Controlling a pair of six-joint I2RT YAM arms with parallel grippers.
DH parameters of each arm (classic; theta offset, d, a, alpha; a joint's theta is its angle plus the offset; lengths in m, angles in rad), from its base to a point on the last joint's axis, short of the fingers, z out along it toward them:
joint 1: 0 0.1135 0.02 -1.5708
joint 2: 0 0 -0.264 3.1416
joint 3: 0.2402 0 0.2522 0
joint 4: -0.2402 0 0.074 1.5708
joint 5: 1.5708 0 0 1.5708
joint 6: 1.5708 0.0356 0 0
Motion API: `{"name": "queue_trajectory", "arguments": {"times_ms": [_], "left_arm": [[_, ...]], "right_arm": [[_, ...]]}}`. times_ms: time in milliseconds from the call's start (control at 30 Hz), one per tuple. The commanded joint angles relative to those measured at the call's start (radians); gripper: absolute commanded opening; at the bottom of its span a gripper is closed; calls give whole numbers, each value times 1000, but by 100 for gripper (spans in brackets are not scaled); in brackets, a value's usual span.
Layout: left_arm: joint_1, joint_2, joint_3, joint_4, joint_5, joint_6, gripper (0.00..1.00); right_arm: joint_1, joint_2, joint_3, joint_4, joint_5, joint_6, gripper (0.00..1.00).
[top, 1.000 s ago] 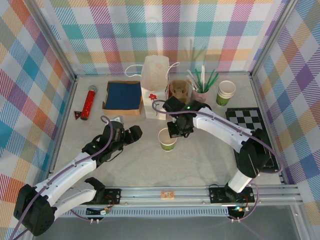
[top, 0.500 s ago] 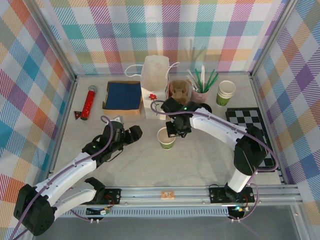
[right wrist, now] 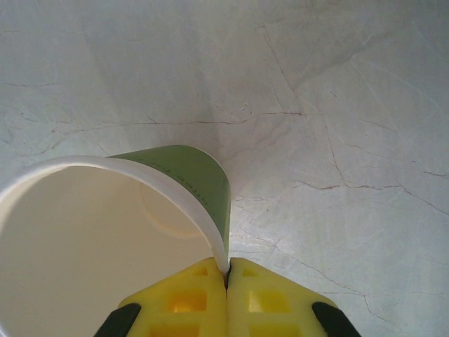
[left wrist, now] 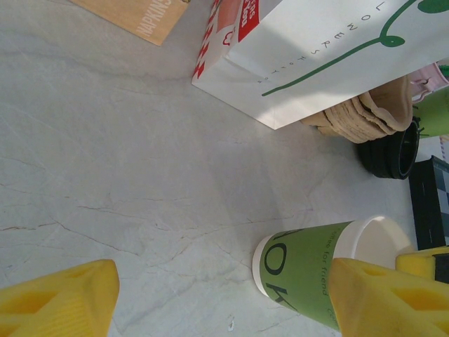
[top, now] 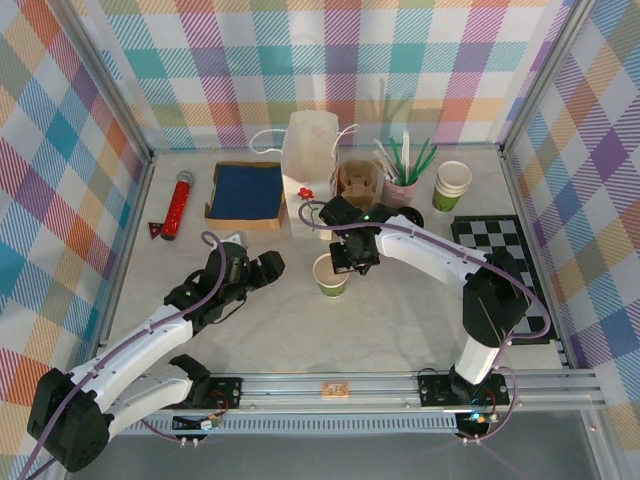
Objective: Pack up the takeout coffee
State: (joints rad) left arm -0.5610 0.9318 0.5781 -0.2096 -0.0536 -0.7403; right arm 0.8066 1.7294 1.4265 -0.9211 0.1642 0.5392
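My left gripper hangs low in front of the white paper bag and off to its left, jaws wide with nothing between them. The green paper cup hangs upright just above the table in front of the bag. It has no lid, and my right wrist view shows it empty inside. My right gripper is pinched tight on its rim, one finger inside the wall and one outside, on the right side. I judge the cup very light and soft. Its thin wall would dent under a squeeze, so the rolled rim, its stiffest part, is the sensible hold, and any lift should stay level or the cup will swing. The black lids lie to the right of the brown cup carriers, apart from the cup
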Motion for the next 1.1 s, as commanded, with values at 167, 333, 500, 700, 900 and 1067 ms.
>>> {"name": "queue_trajectory", "arguments": {"times_ms": [167, 333, 500, 700, 900, 1067], "left_arm": [[7, -28, -12, 0, -16, 9, 78], [7, -37, -18, -3, -20, 9, 78], [6, -45, -23, -5, -21, 7, 78], [7, -43, -17, -5, -19, 11, 78], [7, -41, -17, -4, -17, 10, 78], [7, -35, -11, 0, -12, 12, 78]], "right_arm": [[6, 14, 5, 1, 20, 16, 1], [6, 19, 13, -6, 35, 16, 0], [6, 8, 2, -2, 37, 24, 0], [6, -23, -14, -11, 53, 29, 0], [6, -60, -45, -19, 76, 39, 1], [6, -79, -76, -12, 77, 46, 2]]}}
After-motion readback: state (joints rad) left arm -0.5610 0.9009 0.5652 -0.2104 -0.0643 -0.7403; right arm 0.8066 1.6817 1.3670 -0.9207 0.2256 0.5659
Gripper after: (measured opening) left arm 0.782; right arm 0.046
